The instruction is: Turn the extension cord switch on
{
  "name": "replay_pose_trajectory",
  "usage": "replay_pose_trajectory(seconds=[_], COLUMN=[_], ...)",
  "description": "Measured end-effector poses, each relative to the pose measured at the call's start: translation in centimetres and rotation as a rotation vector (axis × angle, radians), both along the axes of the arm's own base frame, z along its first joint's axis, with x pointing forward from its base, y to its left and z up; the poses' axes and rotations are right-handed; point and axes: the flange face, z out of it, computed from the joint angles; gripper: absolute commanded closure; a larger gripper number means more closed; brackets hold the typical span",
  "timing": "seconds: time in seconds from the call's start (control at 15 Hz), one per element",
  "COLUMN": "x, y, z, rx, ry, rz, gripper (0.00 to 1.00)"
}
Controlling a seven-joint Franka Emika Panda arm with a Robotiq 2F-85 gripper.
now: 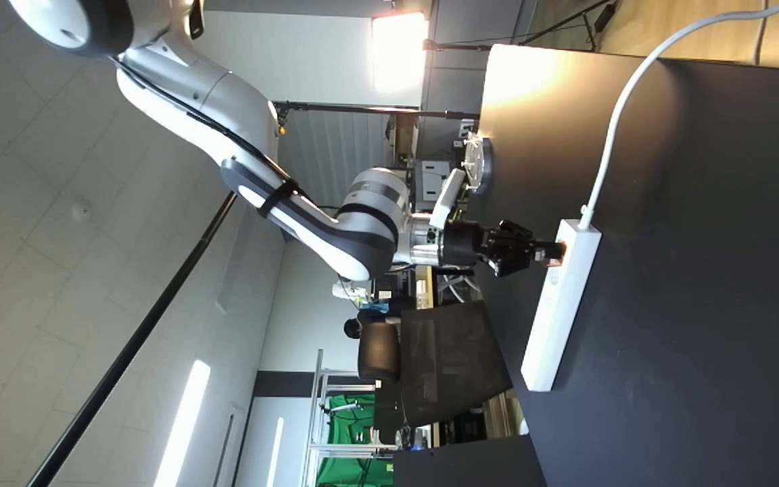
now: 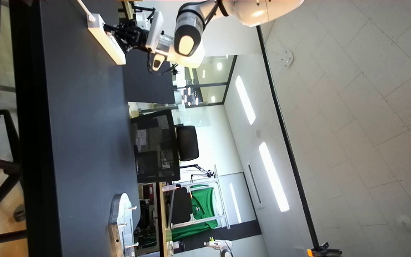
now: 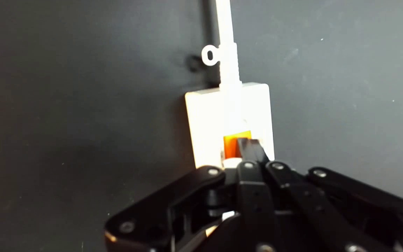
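Dark tabletop (image 1: pixel 687 325), office behind: mesh chair (image 2: pixel 157 146), green cloth (image 2: pixel 205 201), bright ceiling lights (image 2: pixel 274 176). White extension cord (image 1: pixel 555 314) lies flat on the tabletop, seen in both exterior views. White cable (image 1: pixel 611 135) runs out of one end; small ring (image 3: pixel 207 56) sticks out beside its collar, wrist view. Orange switch (image 3: pixel 230 146) sits in the upper face, near the cable end. Robot arm (image 1: pixel 315 233) reaches over the tabletop, claw (image 3: pixel 251 148) pointing down at that end. Fingers pressed together, side by side. Fingertips (image 3: pixel 243 148) overlap one side of the switch in the wrist view; look to be touching it, can't tell whether it's pressed in. On or off: can't tell. Clear board (image 2: pixel 121 214) with short pegs also sits on the tabletop, well apart from the extension cord.
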Motion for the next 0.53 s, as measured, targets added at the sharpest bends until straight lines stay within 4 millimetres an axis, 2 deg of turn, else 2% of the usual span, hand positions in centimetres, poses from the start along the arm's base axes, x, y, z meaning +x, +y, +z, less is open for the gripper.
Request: replay_pose_trajectory(seconds=[0.27, 0.53], x=[0.2, 0.3], y=[-5.4, -8.4], z=[-1.5, -1.8], rx=[0.157, 0.188], ry=[0.074, 0.099], rz=[-0.003, -0.033], gripper=[1.0, 1.0])
